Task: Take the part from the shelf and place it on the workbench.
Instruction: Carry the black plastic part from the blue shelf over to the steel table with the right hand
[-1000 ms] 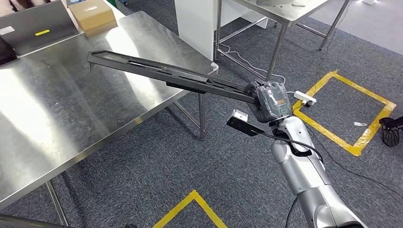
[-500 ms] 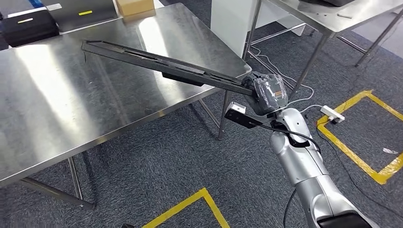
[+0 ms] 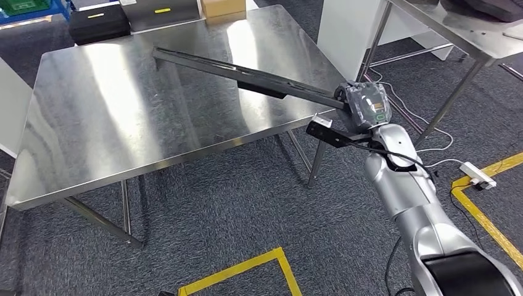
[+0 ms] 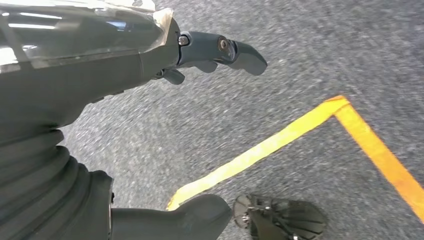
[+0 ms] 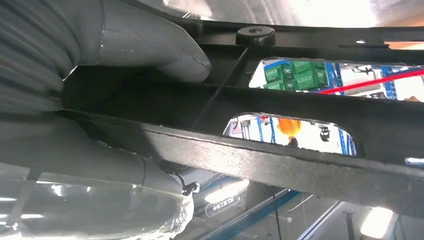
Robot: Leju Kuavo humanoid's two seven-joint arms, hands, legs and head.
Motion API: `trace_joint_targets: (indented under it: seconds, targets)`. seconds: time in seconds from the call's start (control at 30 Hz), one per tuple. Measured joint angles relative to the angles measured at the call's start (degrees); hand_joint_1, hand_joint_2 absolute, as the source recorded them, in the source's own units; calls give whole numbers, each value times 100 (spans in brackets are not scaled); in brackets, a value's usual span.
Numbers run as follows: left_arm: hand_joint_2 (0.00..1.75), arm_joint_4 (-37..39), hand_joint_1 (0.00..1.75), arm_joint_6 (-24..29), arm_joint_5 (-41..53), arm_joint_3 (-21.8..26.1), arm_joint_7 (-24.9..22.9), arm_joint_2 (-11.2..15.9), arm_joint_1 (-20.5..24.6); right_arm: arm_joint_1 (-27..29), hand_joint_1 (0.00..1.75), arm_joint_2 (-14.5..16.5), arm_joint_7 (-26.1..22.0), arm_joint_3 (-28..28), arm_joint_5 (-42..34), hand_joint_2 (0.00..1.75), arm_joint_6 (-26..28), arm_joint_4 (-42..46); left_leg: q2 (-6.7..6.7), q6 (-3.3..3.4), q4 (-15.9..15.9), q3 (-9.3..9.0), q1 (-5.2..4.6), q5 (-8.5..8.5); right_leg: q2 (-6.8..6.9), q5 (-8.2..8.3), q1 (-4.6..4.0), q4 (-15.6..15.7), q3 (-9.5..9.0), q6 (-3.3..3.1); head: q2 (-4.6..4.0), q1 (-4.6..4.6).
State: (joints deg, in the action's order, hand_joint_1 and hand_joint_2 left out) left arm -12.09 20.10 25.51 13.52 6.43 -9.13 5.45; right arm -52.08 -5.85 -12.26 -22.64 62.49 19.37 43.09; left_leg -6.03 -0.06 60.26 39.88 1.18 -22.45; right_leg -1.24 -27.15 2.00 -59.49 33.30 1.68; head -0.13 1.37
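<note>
The right hand [image 3: 365, 106] grips the long black part [image 3: 247, 75] by its end; since a second ago the view has swung squarely onto the workbench [image 3: 111, 123], the part now hanging over it, unreleased; the left hand [image 4: 125, 55] hangs empty, fingers apart.

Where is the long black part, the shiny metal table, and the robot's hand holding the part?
Long black metal part [image 3: 247, 74]: head view, middle of its bar.
Shiny steel workbench [image 3: 111, 117]: head view, bare tabletop.
Right hand [image 3: 365, 106]: head view, back of the hand gripping the part's end.

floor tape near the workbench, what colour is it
Yellow floor tape, on grey carpet; clearest in the head view.
</note>
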Motion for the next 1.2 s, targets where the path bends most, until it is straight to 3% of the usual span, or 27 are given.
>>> trace_joint_targets:
  seconds: [0.07,0.13,0.17,0.2,0.23,0.3,0.37,0.43,0.47,0.53,0.6,0.67,0.7,0.73,0.8,0.83,0.9,0.93,0.97,1.03,1.1,1.17,1.2]
  targets:
    - [175,0,0,-14,-9,25,2,7,7,-266,175,4,24,-4,68,175,3,-309,371,-27,568,264,-13,-311,123,10,-34,5,0,-73,0,37]
    - [175,0,0,-139,-81,70,20,9,18,-461,175,12,29,-6,131,175,7,-575,531,-32,1287,596,-8,-594,267,-2,-88,3,-4,-115,0,50]
    - [175,0,0,-222,-131,102,33,9,17,-537,175,22,34,-9,172,175,9,-698,554,-21,1461,675,-8,-621,342,-9,-112,3,-8,-129,0,51]
    - [175,0,0,-292,-173,136,49,9,13,-604,175,37,50,-14,228,175,8,-809,568,3,1419,646,-13,-550,411,-17,-133,3,-13,-141,0,51]
    - [175,0,0,-323,-190,161,68,9,11,-675,175,57,73,-23,289,175,5,-914,607,45,1154,498,-28,-402,479,-26,-155,4,-21,-151,0,51]
    - [175,-2,0,-311,-173,185,121,15,21,-837,175,92,133,-50,416,175,-25,-1104,847,172,419,89,-112,-138,607,-49,-211,2,-35,-161,0,50]
    - [175,-5,0,-244,-119,190,174,19,44,-1003,175,112,176,-74,500,175,-87,-1291,1014,263,21,-117,-200,-74,739,-72,-256,5,-40,-147,0,44]
    - [175,-7,0,-189,-92,198,225,16,45,-1117,175,149,202,-95,552,175,-140,-1439,915,297,-43,-128,-218,-69,862,-89,-278,25,-60,-115,0,42]
    - [175,-7,0,-178,-95,208,257,13,36,-1159,175,169,205,-106,572,175,-154,-1494,844,313,-91,-154,-203,-44,825,-108,-277,16,-60,-96,0,41]
    - [175,-7,0,-159,-99,230,318,8,37,-1245,175,190,186,-133,599,175,-191,-1605,721,360,-197,-217,-156,19,517,-248,-246,-226,43,-75,0,38]
    - [175,-7,0,-145,-97,237,368,-2,58,-1305,175,171,157,-159,631,175,-244,-1745,573,387,-231,-231,-123,49,216,-515,-186,-877,356,-75,0,30]
    - [175,-7,0,-143,-104,238,431,-11,61,-1311,175,149,146,-179,657,175,-281,-1875,395,385,-229,-228,-98,57,160,-666,-148,-1429,649,-29,0,19]
    - [175,-7,0,-136,-130,246,507,-13,50,-1309,175,143,143,-189,664,175,-286,-1923,309,376,-226,-227,-87,61,154,-624,-128,-1443,678,24,0,17]
    - [175,-7,0,-115,-165,264,622,-16,40,-1311,175,138,137,-196,667,175,-284,-1958,229,361,-222,-227,-75,65,143,-501,-102,-1246,605,91,0,17]
    - [175,-8,0,-20,-232,322,959,-24,36,-1333,175,121,115,-202,665,175,-279,-2002,77,303,-196,-213,-64,69,-7,-175,-28,-503,291,222,0,17]
    - [175,-10,0,55,-243,349,1144,-30,47,-1346,175,107,102,-202,668,175,-279,-2019,4,263,-176,-193,-63,68,-90,-59,-5,-200,154,240,0,20]
    - [175,-18,0,166,-255,389,1501,-40,65,-1355,175,75,82,-206,690,175,-278,-2053,-118,171,-165,-144,-60,88,-157,17,-19,39,49,181,0,26]
    - [175,-21,0,140,-273,407,1632,-42,65,-1355,175,64,68,-210,702,175,-276,-2065,-167,132,-178,-125,-49,106,-99,33,-31,43,38,124,0,27]
    - [175,-26,0,68,-292,428,1733,-40,61,-1357,175,52,57,-214,710,175,-270,-2074,-132,99,-174,-102,-43,108,-50,48,-27,50,34,76,0,27]
    - [175,-32,0,-187,-327,456,1804,-32,65,-1366,175,30,48,-218,722,175,-247,-2082,132,52,39,9,-49,-33,22,78,2,68,20,-22,0,53]
    - [175,-35,0,-439,-343,481,1764,-21,91,-1373,175,-13,87,-216,754,175,-211,-2091,442,12,678,297,-41,-373,81,80,-13,71,14,-92,0,85]
    - [175,-37,0,-494,-310,500,1633,-14,110,-1375,175,-58,144,-218,797,175,-194,-2117,541,-16,1331,601,-13,-614,140,72,-41,69,12,-111,0,88]
    - [175,-37,0,-466,-281,502,1567,-13,112,-1374,175,-74,170,-219,814,175,-195,-2132,553,-18,1410,637,-6,-597,162,68,-49,68,11,-115,0,89]
